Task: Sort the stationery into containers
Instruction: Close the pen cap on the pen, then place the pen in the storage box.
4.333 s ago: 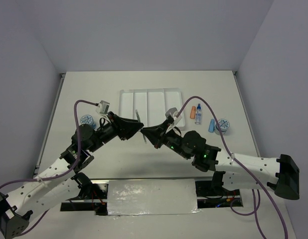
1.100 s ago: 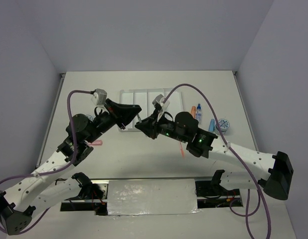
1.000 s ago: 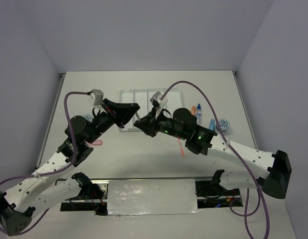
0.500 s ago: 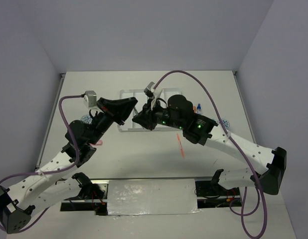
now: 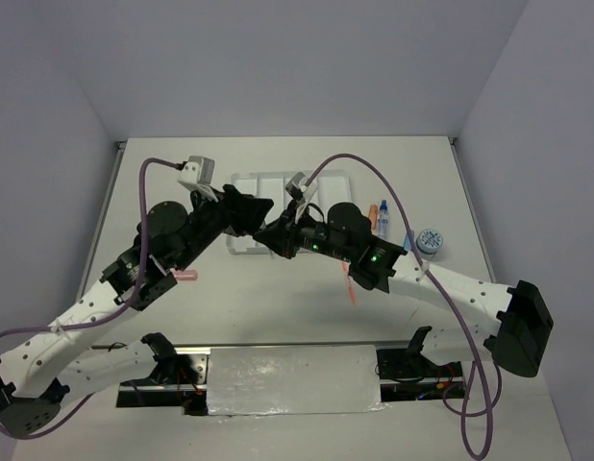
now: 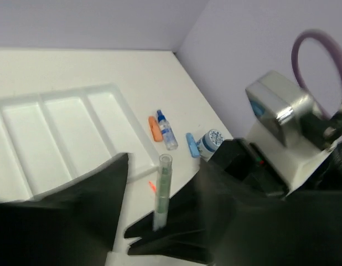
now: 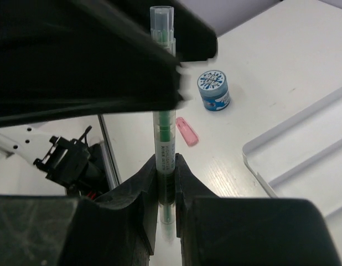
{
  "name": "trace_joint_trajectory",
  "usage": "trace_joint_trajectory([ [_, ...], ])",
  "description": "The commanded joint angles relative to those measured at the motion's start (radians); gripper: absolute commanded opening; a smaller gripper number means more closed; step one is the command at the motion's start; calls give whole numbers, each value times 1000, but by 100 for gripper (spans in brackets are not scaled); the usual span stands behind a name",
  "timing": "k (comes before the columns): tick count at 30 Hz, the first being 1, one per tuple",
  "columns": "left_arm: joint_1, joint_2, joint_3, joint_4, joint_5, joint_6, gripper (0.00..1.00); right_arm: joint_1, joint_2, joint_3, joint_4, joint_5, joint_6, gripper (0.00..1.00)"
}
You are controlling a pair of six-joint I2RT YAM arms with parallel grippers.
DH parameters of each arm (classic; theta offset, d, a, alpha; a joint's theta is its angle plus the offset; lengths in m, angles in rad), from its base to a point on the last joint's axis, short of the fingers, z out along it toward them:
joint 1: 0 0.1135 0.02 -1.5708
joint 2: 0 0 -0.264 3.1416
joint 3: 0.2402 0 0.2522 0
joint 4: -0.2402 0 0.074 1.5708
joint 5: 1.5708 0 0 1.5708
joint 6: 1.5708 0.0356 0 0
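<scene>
**Two-arm meeting above the white desk (image 5: pixel 278 154), read from its near edge to its far edge.**

Nearest, a slim orange pen (image 5: pixel 349 285) lies loose right of centre. A small pink capsule-like piece (image 5: pixel 185 277) lies left of centre, beside the left arm.

Beyond them both arms lean inward and meet over the near end of the flat white plastic tray (image 6: pixel 60 124). The right gripper (image 7: pixel 165 172) is clamped on the lower barrel of the thin green pen (image 7: pixel 163 119). The pen crosses its fingers at right angles and stands steeply, clear cap uppermost. The cap end rises between the jaws of the left gripper (image 6: pixel 162 169), which stand apart with a gap on either side of the barrel and hold nothing.

The right arm alone carries the pen. The tray's four long compartments, bare where visible, lie just beyond and below it and run near to far. By judgement, the barrel must next be tipped down parallel to a compartment.

Level with the tray, toward the desk's right edge, rest an orange capsule (image 6: pixel 154 128), a small clear blue-capped bottle (image 6: pixel 167 132), a blue capsule (image 6: pixel 191 146) and a round blue-white roll (image 6: pixel 213 143).
</scene>
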Motion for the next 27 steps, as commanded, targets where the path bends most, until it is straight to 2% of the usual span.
trace_joint_trajectory([
  [1,-19,14,166,-293,-165,-11,75,-16,-10,-67,243,50,72,0],
  [2,-19,24,199,-314,-240,-26,95,-16,-3,-90,251,48,82,0],
  [3,-19,27,254,-339,-259,-25,99,-16,7,-99,257,45,94,0],
  [5,-17,25,307,-351,-287,-14,99,-16,33,-116,277,42,100,0],
  [9,-17,22,465,-464,-427,-51,99,-34,74,-121,262,66,120,0],
  [12,-17,7,490,-566,-472,-70,99,-76,103,-110,218,97,161,0],
  [15,-17,-35,426,-626,-457,-73,99,-117,151,-46,118,198,207,0],
  [19,-19,-108,280,-638,-414,-61,99,-171,302,178,-172,306,260,0],
  [22,-17,-127,194,-670,-436,-59,99,-188,428,318,-299,384,287,1],
  [27,-17,-145,96,-742,-491,-66,99,-212,607,505,-420,435,295,4],
])
